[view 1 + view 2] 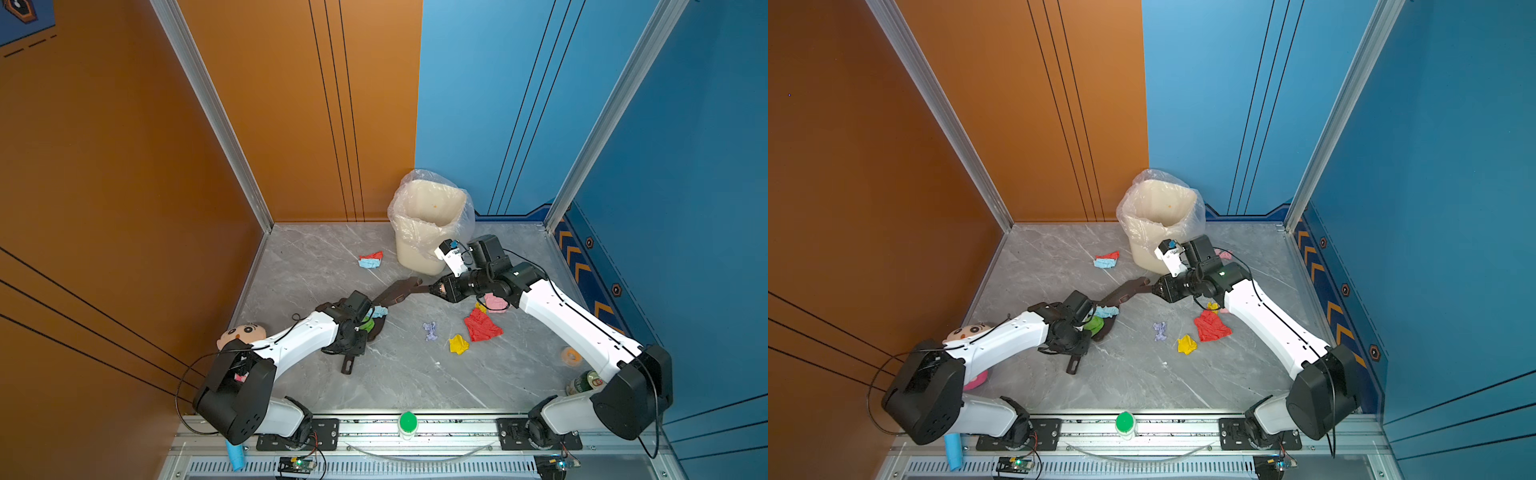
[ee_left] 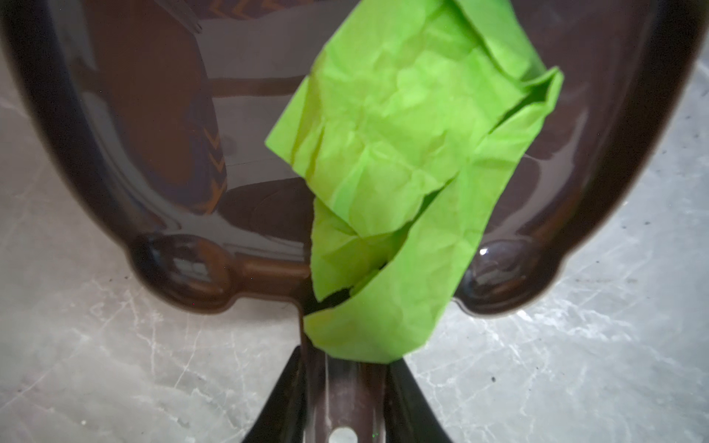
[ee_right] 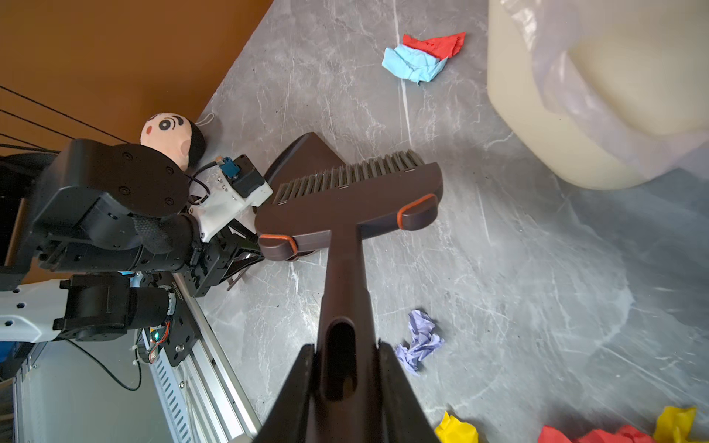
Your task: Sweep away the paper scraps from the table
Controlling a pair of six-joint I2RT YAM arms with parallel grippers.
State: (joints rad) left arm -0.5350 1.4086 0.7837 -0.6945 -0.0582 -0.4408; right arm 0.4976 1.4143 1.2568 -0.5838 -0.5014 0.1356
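the left gripper point(image 2: 341, 399) pinches the dustpan point(image 2: 153, 153) handle, green scrap point(image 2: 403, 172) inside; the right gripper point(image 3: 345, 383) pinches the brush point(image 3: 353, 199) handle above the counter point(image 3: 537, 287).

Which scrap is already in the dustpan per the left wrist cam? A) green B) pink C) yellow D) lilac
A: the left wrist view shows the green scrap lying in the brown dustpan, draped over onto its handle, which the left gripper clamps.
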